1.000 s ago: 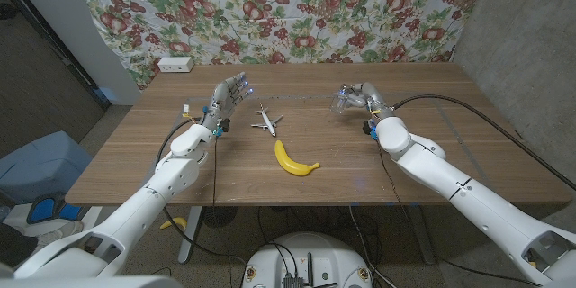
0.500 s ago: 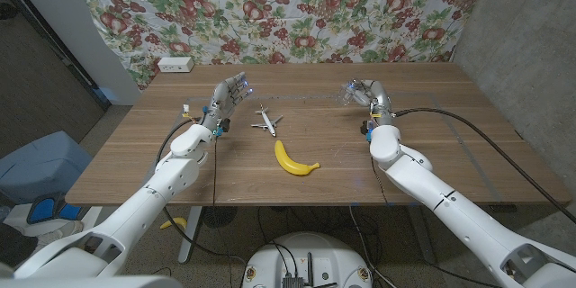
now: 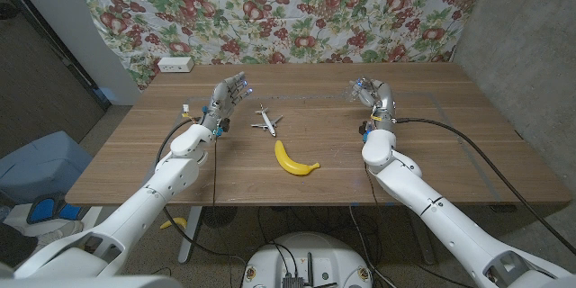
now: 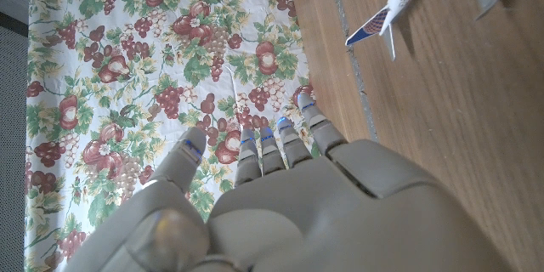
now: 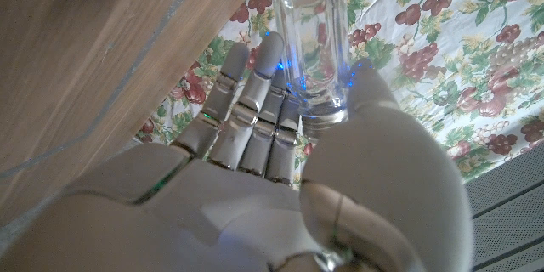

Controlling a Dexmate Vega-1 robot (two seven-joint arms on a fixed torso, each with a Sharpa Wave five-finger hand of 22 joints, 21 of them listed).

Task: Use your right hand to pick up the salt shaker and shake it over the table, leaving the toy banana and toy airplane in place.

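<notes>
My right hand [image 3: 373,95] is raised above the table's far right part and holds the clear glass salt shaker [image 3: 358,89] between thumb and fingers. The shaker [image 5: 316,38] stands out in the right wrist view, pinched against the fingers [image 5: 255,93]. The yellow toy banana [image 3: 293,160] lies on the table's middle. The white toy airplane [image 3: 265,121] sits just beyond it, and its tail [image 4: 399,4] shows in the left wrist view. My left hand [image 3: 227,99] is raised left of the airplane, fingers spread, holding nothing.
A floral cloth [image 3: 297,9] hangs behind the wooden table [image 3: 450,144]. A white box [image 3: 175,65] sits at the table's far left corner. A grey wall [image 3: 531,45] stands on the right.
My right hand has lifted the salt shaker up and swung it slightly right, with the forearm turning more upright. The left hand, banana and airplane have stayed put.
</notes>
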